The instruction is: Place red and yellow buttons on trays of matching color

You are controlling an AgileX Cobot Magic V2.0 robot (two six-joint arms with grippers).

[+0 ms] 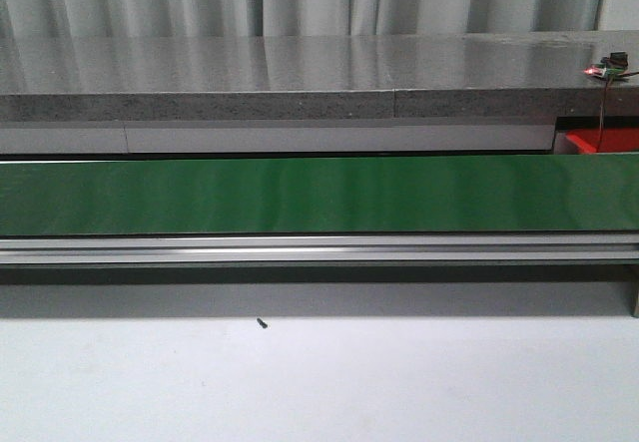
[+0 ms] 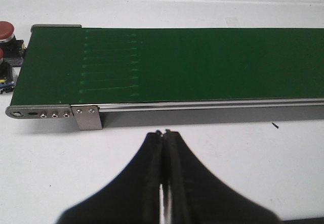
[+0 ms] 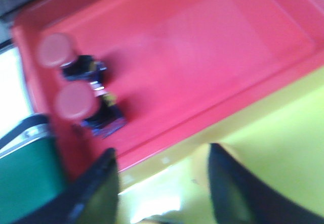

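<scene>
Two round-capped red buttons (image 3: pixel 76 87) lie inside glossy red plastic tray (image 3: pixel 212 57); right tool (image 3: pixel 162 183) fingers apart, empty; left tool (image 2: pixel 164 133) pressed together, empty.

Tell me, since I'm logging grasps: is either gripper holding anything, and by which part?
Nothing is held. The left gripper is shut on nothing above the table; the right gripper is open beside the red tray.

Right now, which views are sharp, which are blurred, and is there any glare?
Front view: sharp, soft sheen on the green belt. Left wrist view: sharp, shut left hand in silhouette. Right wrist view: blurred and overexposed; red tray and its two red buttons are smeared.
</scene>
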